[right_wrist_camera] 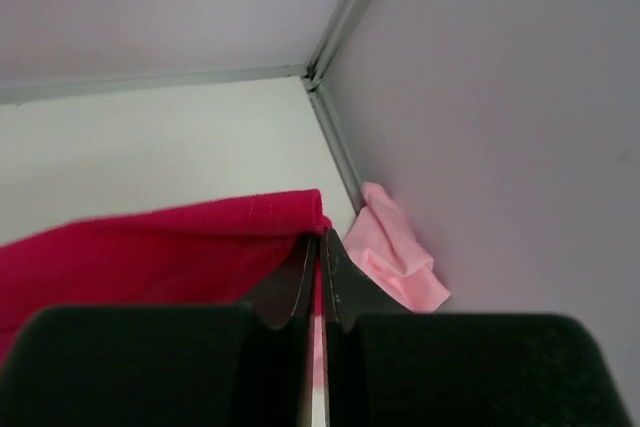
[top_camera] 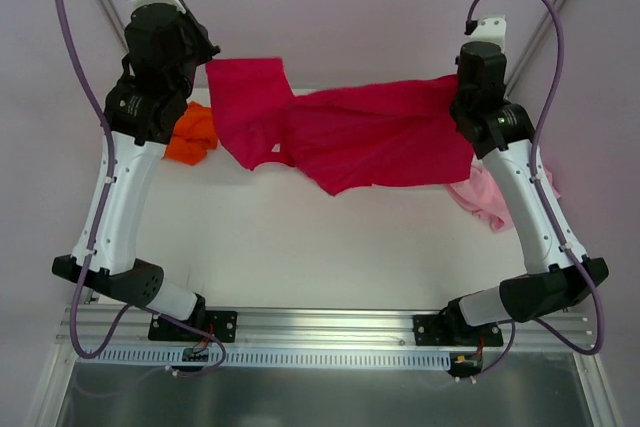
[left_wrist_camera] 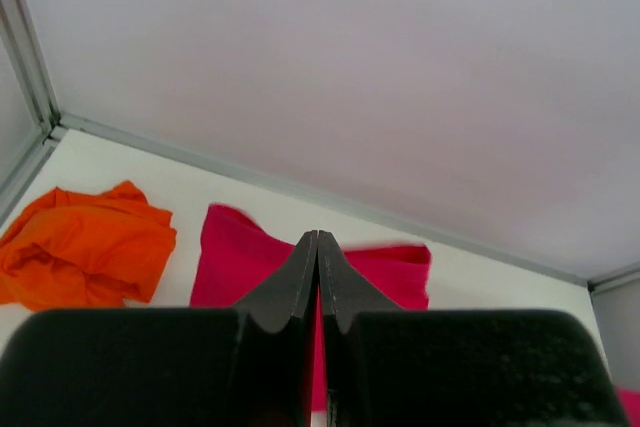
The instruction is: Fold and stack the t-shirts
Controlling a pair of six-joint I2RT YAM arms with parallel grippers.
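My arms stand bolted at the near edge of the counter [top_camera: 300, 247], left and right, and both reach toward the far side. Nearest of the cloth is the pink t-shirt [top_camera: 482, 197], which lies crumpled on the counter at the right, by the side wall and partly under my right arm. Beyond it the crimson t-shirt [top_camera: 370, 137] is spread from left to right between my two tools. My left tool [top_camera: 207, 59] is pinched tight on its far left corner, and my wrist view shows the jaws pressed together with red cloth running between them. My right tool [top_camera: 462, 85] is clamped just as narrow on the cloth's right edge, with a fold of the hem bunched at the tips. The middle of the shirt sags toward me in a wrinkled point. I cannot tell whether it touches the counter. The orange t-shirt [top_camera: 192, 134] sits bunched in a heap at the far left, just beside my left arm and the crimson cloth's left edge.
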